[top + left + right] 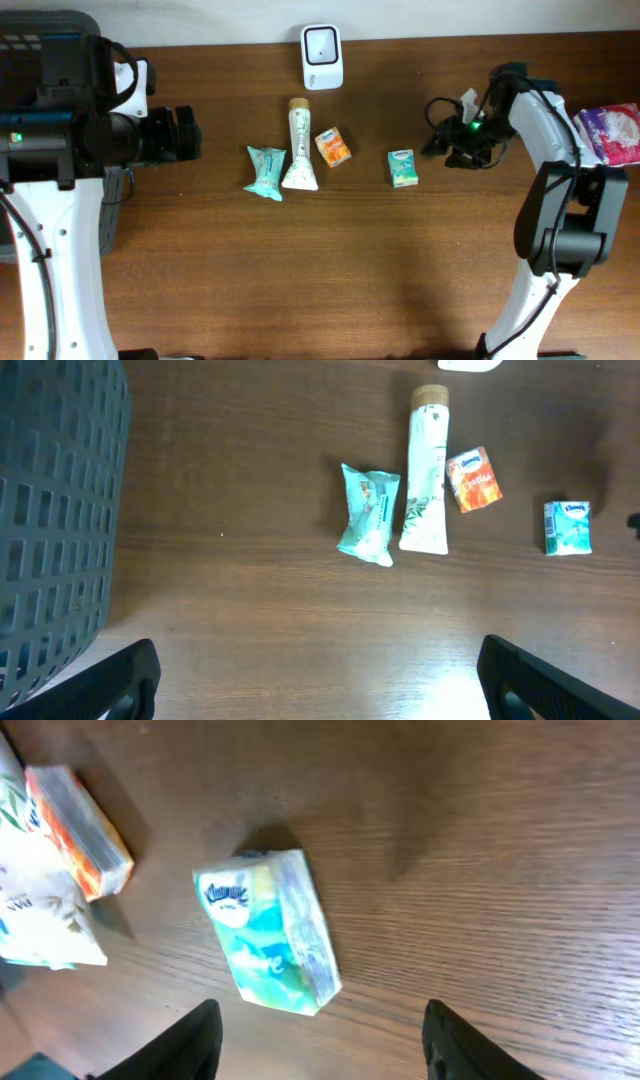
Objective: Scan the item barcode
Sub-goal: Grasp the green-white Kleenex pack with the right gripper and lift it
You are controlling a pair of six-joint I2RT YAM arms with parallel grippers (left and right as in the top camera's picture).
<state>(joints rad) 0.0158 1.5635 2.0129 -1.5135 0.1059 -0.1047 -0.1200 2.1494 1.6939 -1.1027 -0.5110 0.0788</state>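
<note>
Left fingers (125, 680) spread wide, empty. Right fingers (460, 1040) apart, empty; tissue pack (270, 935) lies untouched at frame centre on tabletop (480, 840).

Tissue pack (270, 935): blue oval logo, probably reads "Kleenex". Print on tube (425, 470) and orange pack (473, 478) illegible.

Wooden table (300, 270), tube (299, 150), tissue pack (402, 168), scanner (322, 57)
</note>
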